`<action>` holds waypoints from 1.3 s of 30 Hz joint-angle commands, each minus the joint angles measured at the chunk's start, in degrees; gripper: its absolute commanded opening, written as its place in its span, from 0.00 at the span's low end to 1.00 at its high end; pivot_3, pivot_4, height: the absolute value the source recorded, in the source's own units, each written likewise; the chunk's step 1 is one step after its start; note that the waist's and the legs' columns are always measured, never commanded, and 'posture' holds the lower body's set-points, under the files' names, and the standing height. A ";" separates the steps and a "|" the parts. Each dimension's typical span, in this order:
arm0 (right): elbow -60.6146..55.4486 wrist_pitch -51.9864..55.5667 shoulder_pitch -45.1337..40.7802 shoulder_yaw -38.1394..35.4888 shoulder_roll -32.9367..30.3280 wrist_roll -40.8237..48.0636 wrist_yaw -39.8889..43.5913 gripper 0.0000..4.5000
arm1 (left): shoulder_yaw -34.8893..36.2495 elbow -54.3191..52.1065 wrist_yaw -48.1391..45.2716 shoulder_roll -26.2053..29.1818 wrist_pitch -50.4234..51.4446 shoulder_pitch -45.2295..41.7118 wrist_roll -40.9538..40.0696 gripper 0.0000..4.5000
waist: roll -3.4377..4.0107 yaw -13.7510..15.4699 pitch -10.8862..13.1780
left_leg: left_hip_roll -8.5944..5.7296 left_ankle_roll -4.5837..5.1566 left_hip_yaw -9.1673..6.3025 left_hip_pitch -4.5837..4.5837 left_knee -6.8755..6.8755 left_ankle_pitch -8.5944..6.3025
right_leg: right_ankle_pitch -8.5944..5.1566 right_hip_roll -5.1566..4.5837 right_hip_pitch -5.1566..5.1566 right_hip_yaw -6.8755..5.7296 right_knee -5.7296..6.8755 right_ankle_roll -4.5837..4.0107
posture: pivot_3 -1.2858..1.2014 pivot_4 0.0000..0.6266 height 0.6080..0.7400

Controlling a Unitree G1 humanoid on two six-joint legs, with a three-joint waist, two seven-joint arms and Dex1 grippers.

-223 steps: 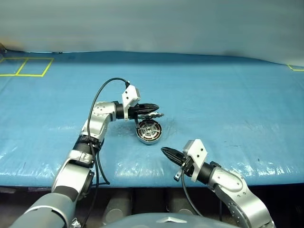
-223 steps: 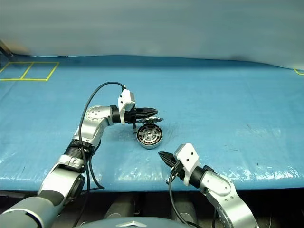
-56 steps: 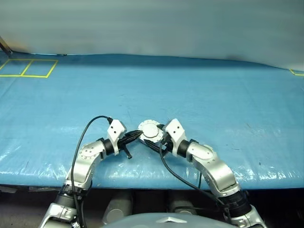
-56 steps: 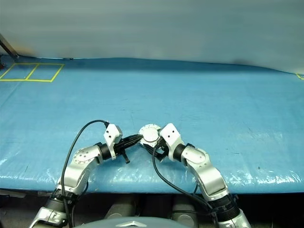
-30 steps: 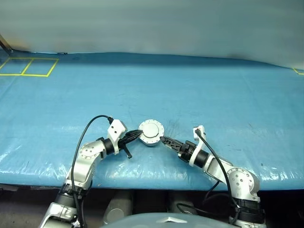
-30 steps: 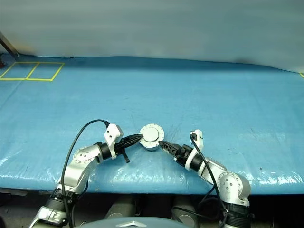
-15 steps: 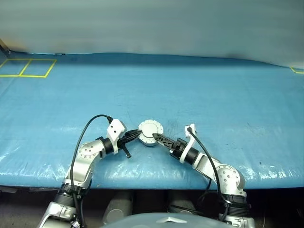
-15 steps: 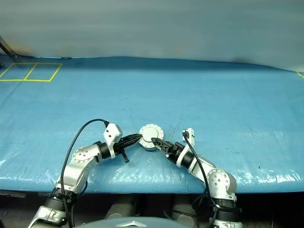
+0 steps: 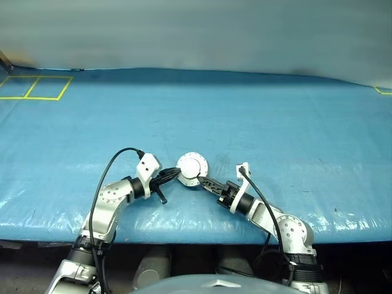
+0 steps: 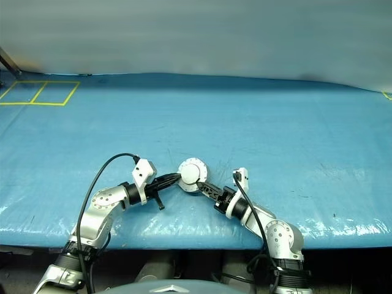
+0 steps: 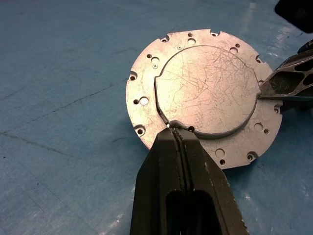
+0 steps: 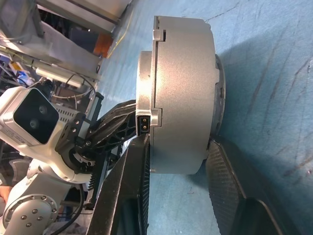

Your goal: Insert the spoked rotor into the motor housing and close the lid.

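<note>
Hands (image 9: 177,173) (image 9: 205,181), two, flanking one motor housing (image 9: 192,168)

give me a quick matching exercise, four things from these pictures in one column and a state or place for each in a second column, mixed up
Things:
1. lid
2. left gripper
3. right gripper
4. yellow tape lines

States or places:
a. fingers pressed together, tip resting on the silver disc
b. one finger on each side of the motor housing
c. closed over the body, plain silver face with raised centre showing
d. far left corner of the blue table cover

Pairs: 1-c, 2-a, 3-b, 4-d
</note>
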 commanded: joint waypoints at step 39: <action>-7.36 1.59 -7.60 -1.54 8.01 26.86 -9.22 0.29 | 19.87 -14.09 3.69 -12.61 25.48 9.39 -47.48 0.99 | 0.16 -1.39 0.40 | 0.11 0.01 0.23 -0.33 0.07 0.01 | 0.25 0.23 -0.25 0.25 0.17 -0.29 | 0.52 0.24 1.00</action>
